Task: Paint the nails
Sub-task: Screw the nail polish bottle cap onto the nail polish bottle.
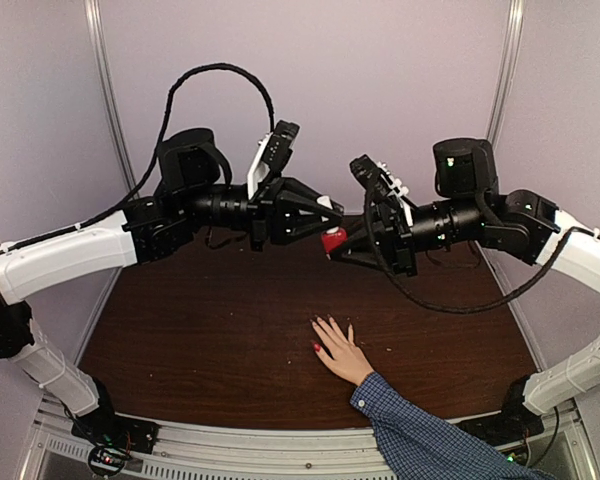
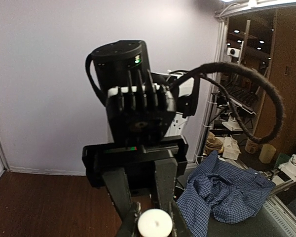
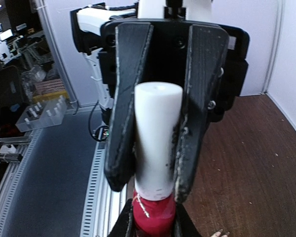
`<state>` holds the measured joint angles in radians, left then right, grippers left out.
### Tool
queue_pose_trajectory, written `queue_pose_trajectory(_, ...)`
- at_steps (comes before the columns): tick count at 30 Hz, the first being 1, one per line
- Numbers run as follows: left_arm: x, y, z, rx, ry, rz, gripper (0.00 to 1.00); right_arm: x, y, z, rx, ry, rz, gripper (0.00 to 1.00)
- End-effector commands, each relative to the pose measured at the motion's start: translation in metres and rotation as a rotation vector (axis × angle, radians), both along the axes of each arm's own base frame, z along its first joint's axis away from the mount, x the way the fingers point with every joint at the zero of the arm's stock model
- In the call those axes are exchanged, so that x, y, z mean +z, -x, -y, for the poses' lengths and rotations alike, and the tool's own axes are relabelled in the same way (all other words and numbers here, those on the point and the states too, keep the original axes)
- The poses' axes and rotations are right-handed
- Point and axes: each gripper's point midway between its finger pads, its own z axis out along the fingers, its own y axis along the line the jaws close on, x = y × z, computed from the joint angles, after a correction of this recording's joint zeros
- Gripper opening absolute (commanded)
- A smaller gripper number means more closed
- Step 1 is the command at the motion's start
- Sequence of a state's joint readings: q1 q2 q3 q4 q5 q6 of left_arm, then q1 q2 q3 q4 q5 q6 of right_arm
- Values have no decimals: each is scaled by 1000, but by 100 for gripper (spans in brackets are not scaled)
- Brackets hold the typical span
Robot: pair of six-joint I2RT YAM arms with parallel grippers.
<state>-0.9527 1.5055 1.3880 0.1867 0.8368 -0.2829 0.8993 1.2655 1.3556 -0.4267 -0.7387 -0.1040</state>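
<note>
A light-skinned hand (image 1: 340, 352) with a blue checked sleeve (image 1: 420, 432) lies flat on the brown table, fingers spread. One nail (image 1: 317, 348) looks red; the others are too small to judge. High above the table, my left gripper (image 1: 329, 222) is shut on the white cap (image 3: 157, 138) of a small red polish bottle (image 1: 332, 240). My right gripper (image 1: 341, 246) is shut on the red bottle body (image 3: 154, 216). In the left wrist view the cap top (image 2: 155, 223) sits between my fingers, end-on. Fingertips of the hand (image 3: 219, 233) show at the bottom of the right wrist view.
The brown table (image 1: 210, 330) has grey walls on three sides and a metal rail (image 1: 280, 450) along the near edge. The person's checked shirt (image 2: 227, 192) shows at the lower right of the left wrist view. A black cable (image 1: 220, 75) loops over the left arm.
</note>
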Motion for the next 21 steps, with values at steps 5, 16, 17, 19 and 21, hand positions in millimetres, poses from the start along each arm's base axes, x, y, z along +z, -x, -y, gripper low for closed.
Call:
queue_pose_trajectory(5,-1,58,-13,-347,-15,-33,0,68,37,4,264,-259,52,0)
queue_pose_trajectory(16,16,18,-25,-74,-3,-22,33,46,5,5,61,-166,52,0)
queue_pose_trajectory(17,18,10,-29,-13,1,-18,36,41,-3,6,9,-146,58,0)
queue_pose_trajectory(19,23,-4,-36,104,19,-9,43,32,-19,9,-85,-103,64,0)
queue_pose_trajectory(21,25,-18,-41,208,28,-16,45,23,-34,11,-171,-63,66,0)
